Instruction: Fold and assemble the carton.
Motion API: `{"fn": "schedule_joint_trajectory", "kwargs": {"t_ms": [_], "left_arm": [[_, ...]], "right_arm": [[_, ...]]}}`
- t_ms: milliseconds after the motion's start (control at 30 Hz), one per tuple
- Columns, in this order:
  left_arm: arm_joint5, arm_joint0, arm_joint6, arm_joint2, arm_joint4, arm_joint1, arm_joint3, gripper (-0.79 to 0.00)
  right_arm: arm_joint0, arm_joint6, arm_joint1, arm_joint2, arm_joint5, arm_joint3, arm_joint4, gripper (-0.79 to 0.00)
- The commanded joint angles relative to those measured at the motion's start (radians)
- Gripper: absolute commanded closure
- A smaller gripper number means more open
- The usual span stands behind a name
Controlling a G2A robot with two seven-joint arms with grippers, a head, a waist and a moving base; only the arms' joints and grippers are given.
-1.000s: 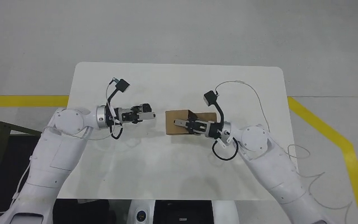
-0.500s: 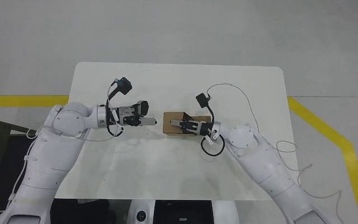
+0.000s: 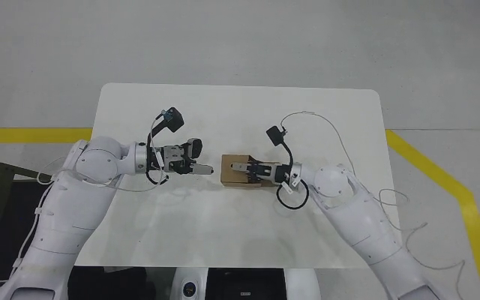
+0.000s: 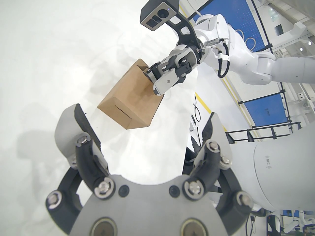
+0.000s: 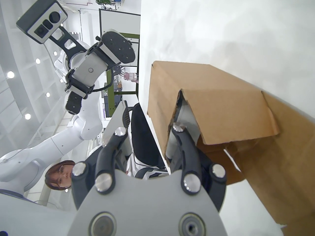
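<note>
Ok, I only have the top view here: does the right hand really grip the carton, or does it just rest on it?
Observer: It doesn't grip it. In the right wrist view the right hand only straddles one wall of the carton from inside and outside, at its open end.
Operator: And the opposite end?
Observer: Closed. The left wrist view shows a flat end face there with a slit across it.
Operator: Is the other arm on it?
Observer: No. The left hand is spread open, short of the carton and facing that closed end.
</note>
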Motion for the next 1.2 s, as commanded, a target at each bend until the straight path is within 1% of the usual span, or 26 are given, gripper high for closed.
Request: {"fn": "schedule_joint_trajectory", "kwargs": {"t_ms": [0, 33, 100, 167, 267, 400, 600, 733, 833, 933, 1067, 1167], "left_arm": [[0.000, 0.000, 0.000, 0.000, 0.000, 0.000, 0.000, -0.785], [0.007, 0.003, 0.005, 0.005, 0.015, 0.000, -0.012, -0.785], [0.014, -0.004, -0.018, 0.018, 0.062, 0.002, -0.035, -0.785], [0.007, -0.016, -0.021, 0.029, 0.107, 0.003, -0.040, -0.785], [-0.028, -0.028, 0.008, 0.046, 0.175, 0.001, -0.038, -0.785], [-0.110, -0.039, 0.087, 0.071, 0.275, -0.003, -0.028, -0.785], [-0.274, -0.030, 0.245, 0.098, 0.428, -0.010, -0.025, -0.785], [-0.358, -0.010, 0.359, 0.094, 0.555, -0.012, -0.040, -0.785], [-0.362, 0.020, 0.465, 0.094, 0.691, -0.011, -0.090, -0.785], [-0.362, 0.054, 0.593, 0.091, 0.838, -0.006, -0.123, -0.785], [-0.362, 0.087, 0.752, 0.087, 1.024, 0.001, -0.140, -0.785], [-0.362, 0.107, 0.867, 0.087, 1.136, 0.001, -0.132, -0.785]], "right_arm": [[-0.017, 0.016, 0.006, 0.018, 0.005, -0.014, 0.000, -0.326], [-0.026, 0.022, 0.009, 0.027, 0.006, -0.022, 0.000, -0.326], [-0.042, 0.036, 0.015, 0.042, 0.009, -0.031, 0.000, -0.329], [-0.052, 0.053, 0.020, 0.052, 0.013, -0.034, -0.007, -0.339], [-0.057, 0.062, 0.024, 0.062, 0.013, -0.032, -0.017, -0.348], [-0.036, 0.063, 0.021, 0.050, 0.010, -0.006, -0.031, -0.345], [0.010, 0.065, 0.012, 0.028, 0.009, 0.033, -0.038, -0.342], [0.001, 0.081, 0.018, 0.044, 0.016, 0.011, -0.037, -0.345], [-0.021, 0.103, 0.026, 0.063, 0.029, -0.017, -0.041, -0.348], [-0.043, 0.125, 0.035, 0.086, 0.043, -0.038, -0.049, -0.345], [-0.073, 0.141, 0.046, 0.113, 0.060, -0.061, -0.057, -0.345], [-0.091, 0.150, 0.052, 0.128, 0.067, -0.080, -0.057, -0.342]]}}
